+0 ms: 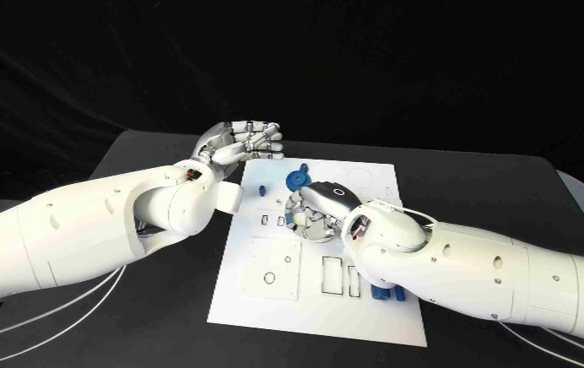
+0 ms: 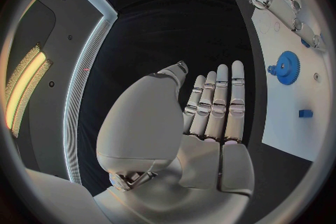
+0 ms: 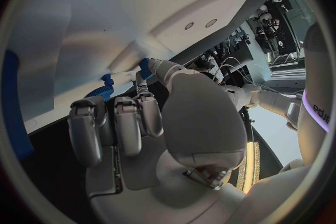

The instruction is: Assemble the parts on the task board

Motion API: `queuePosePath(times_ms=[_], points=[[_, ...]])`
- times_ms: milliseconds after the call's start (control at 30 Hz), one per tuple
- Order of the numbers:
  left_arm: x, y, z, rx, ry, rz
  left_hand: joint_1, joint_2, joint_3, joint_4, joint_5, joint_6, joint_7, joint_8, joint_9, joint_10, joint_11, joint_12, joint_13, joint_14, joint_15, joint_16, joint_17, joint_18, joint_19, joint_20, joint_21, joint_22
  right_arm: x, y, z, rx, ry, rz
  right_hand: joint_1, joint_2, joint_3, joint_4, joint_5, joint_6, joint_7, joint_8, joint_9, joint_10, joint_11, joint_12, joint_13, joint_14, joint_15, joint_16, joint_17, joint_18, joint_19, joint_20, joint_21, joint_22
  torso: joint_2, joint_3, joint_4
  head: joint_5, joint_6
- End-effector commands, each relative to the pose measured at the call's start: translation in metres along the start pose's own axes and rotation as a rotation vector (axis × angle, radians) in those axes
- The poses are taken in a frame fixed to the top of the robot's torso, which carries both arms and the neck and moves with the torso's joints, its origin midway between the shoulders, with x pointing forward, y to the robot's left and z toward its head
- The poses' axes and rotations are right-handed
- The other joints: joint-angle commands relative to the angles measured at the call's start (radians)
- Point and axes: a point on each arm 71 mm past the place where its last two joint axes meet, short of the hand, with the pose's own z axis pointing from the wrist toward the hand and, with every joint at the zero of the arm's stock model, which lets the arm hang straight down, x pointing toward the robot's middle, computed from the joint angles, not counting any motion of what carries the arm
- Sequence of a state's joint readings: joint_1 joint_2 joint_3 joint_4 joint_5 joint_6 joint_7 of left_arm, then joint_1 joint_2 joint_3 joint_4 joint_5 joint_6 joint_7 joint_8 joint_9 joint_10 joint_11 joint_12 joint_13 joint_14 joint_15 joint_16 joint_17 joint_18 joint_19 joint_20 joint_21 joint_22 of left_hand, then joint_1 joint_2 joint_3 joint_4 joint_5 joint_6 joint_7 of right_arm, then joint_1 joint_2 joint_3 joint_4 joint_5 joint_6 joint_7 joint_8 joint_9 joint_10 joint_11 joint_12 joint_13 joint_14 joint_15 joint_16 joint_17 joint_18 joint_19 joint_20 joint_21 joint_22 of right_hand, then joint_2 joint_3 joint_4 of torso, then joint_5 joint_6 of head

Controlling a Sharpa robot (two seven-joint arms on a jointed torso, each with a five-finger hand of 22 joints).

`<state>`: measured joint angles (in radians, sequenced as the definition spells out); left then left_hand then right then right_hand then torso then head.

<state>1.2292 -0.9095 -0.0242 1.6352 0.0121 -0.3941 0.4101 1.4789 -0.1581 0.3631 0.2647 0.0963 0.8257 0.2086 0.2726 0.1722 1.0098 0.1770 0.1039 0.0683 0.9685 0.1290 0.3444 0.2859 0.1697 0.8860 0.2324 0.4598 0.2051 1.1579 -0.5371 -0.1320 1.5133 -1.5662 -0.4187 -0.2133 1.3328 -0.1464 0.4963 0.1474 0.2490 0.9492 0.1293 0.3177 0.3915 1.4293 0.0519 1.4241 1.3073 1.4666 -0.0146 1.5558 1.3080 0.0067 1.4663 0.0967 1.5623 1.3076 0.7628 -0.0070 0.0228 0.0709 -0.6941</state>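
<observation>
White task board (image 1: 316,300) lies mid black table (image 1: 487,182). Left hand (image 1: 244,143) raised off board's far left corner, fingers straight and together, holding nothing. Right hand (image 1: 319,212) low over board centre, fingers curled; small blue part (image 3: 145,67) at fingertips, grasp uncertain. Blue gear (image 1: 296,180) sits on board just beyond right hand. Small blue block (image 1: 261,189) near gear. More blue parts (image 1: 387,293) at board's near right, beside right forearm.

A robotics lab or test cell: a black table (image 1: 487,182) stands before a black backdrop (image 1: 365,39) at twelve o'clock, a white task board (image 1: 274,300) with outlined slots lies at its centre, and white cables (image 1: 73,300) trail at eight o'clock.
</observation>
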Motion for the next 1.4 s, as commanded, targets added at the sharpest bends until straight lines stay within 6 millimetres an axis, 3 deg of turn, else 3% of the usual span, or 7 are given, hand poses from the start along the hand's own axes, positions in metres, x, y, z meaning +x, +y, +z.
queuePosePath(times_ms=[33, 633, 1400], points=[[0.0025, -0.0012, 0.0000, 0.007, 0.018, -0.003, -0.002, -0.011, 0.006, 0.001, -0.003, 0.000, 0.019, -0.002, -0.001, 0.005, 0.000, -0.007, 0.000, -0.005, 0.002, 0.002, 0.001, 0.010, -0.007, 0.003, 0.003, 0.001, 0.0047, -0.0016, -0.0004, 0.011, 0.026, -0.024, -0.012, 0.001, -0.001, 0.007, 0.003, 0.006, -0.005, 0.022, 0.021, 0.002, -0.007, -0.003, 0.088, 0.095, -0.006, 0.002, 0.224, -0.002, 0.093, -0.007, -0.004, 0.251, 0.000, -0.0004, 0.0004, 0.000, -0.001], [0.0014, -0.0013, -0.0004, 0.006, 0.016, -0.002, -0.003, -0.011, 0.007, 0.001, -0.003, 0.000, 0.020, -0.002, -0.001, 0.005, 0.000, -0.007, 0.000, -0.005, 0.002, 0.002, 0.002, 0.010, -0.007, 0.004, 0.003, 0.001, 0.0083, -0.0015, -0.0003, 0.018, 0.042, -0.041, -0.034, -0.019, -0.012, 0.011, -0.009, -0.003, -0.004, 0.023, 0.022, -0.002, -0.006, -0.007, 0.085, 0.095, -0.006, 0.001, 0.222, -0.001, 0.090, -0.007, -0.007, 0.248, -0.001, -0.0010, 0.0001, 0.000, -0.002], [0.0009, -0.0011, -0.0006, 0.002, 0.017, -0.003, -0.005, -0.012, 0.007, 0.001, -0.003, 0.000, 0.020, -0.002, -0.001, 0.005, 0.000, -0.009, -0.001, -0.006, 0.002, 0.002, 0.003, 0.010, -0.009, 0.004, 0.004, 0.002, 0.0078, -0.0002, 0.0002, 0.016, 0.023, -0.038, -0.061, -0.046, -0.018, 0.021, -0.021, -0.061, 0.020, -0.007, 0.009, -0.033, 0.014, -0.036, 0.055, 0.091, 0.010, -0.004, 0.207, 0.003, 0.080, 0.004, -0.019, 0.238, -0.001, -0.0008, 0.0009, -0.001, 0.000]])
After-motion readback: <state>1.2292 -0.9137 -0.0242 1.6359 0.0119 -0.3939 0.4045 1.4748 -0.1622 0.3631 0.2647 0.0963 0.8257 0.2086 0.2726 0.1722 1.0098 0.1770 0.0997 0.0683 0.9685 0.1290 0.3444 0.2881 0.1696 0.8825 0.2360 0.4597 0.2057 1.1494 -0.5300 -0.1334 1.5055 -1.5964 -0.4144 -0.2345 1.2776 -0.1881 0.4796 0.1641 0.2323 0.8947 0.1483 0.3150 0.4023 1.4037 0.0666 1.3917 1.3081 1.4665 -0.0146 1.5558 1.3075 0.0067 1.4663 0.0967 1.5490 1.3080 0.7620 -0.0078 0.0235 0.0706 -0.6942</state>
